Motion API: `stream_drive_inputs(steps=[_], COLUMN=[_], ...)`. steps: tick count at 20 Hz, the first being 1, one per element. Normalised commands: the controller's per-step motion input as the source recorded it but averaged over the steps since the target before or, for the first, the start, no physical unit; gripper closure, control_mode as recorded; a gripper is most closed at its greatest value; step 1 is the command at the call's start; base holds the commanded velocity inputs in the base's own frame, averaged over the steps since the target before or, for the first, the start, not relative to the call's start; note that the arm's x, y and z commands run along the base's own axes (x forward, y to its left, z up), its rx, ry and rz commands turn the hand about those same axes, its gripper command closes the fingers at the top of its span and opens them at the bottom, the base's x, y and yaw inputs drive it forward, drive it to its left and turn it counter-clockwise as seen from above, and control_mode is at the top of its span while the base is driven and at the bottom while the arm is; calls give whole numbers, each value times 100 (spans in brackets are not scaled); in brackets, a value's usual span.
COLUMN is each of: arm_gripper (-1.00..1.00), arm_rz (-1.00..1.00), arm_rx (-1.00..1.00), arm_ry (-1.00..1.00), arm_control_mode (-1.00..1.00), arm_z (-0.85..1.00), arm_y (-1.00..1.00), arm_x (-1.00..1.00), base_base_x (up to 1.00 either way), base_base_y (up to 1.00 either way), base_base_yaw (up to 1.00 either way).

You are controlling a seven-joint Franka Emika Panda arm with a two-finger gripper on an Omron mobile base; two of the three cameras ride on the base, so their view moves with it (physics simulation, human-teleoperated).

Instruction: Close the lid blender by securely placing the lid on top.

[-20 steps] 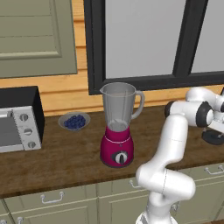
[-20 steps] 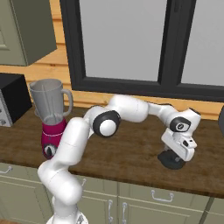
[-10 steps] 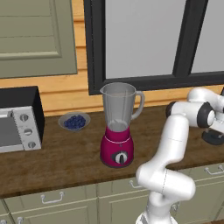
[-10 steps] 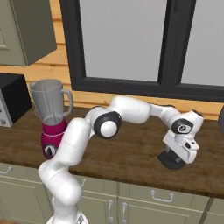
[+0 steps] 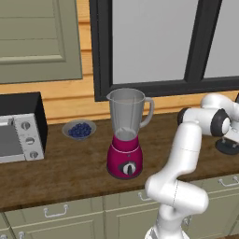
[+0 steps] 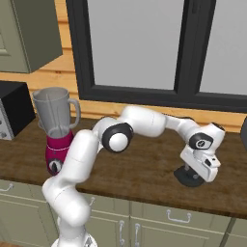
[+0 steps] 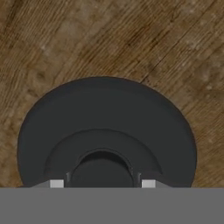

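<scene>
Hand [image 6: 193,174] far out at the right end of the wooden surface [image 6: 140,169], pointing down, directly over the lid [image 6: 189,175]. In the hand view the lid [image 7: 105,135] lies flat on the wood and its raised centre knob sits between the two fingertips [image 7: 56,183], one on each side of it. Whether the pads actually touch the knob: cannot tell, since the tips barely rise into that view. So the hand is partly open around the knob, grip unconfirmed.

Left base view: lid [image 5: 228,147] appears as a dark disc on the surface at the right edge, mostly behind the arm's wrist.

Blender [image 5: 126,134] stands upright on the surface, well apart from the lid, to its left. Jar mouth open, no cap on it. Magenta base with dark dial facing front. Right base view shows the blender [image 6: 57,131] at the far left.

Small bowl of blue contents [image 5: 79,129] left of the blender, near the wall. Toaster oven [image 5: 21,127] further left.
</scene>
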Motion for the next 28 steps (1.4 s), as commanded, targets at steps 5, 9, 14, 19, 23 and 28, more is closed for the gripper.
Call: stream_drive_inputs(steps=[5,9,14,19,23,28], arm_gripper=[100,100,100,100,100,100], arm_rz=[2,2,6,2,0,0], arm_rx=[0,0,7,7,7,2], arm_ry=[-1,0,-3,-22,-20,-17], arm_control_mode=[-100,-100,-100,-100,-100,-100], arm_z=[-97,-11,73,100,100,100], arm_y=[65,59,16,6,24,58], arm_x=[-23,0,-1,-31,-56,-56], base_base_x=[0,0,0,0,0,0], base_base_y=[0,0,0,0,0,0], base_base_yaw=[0,0,0,0,0,0])
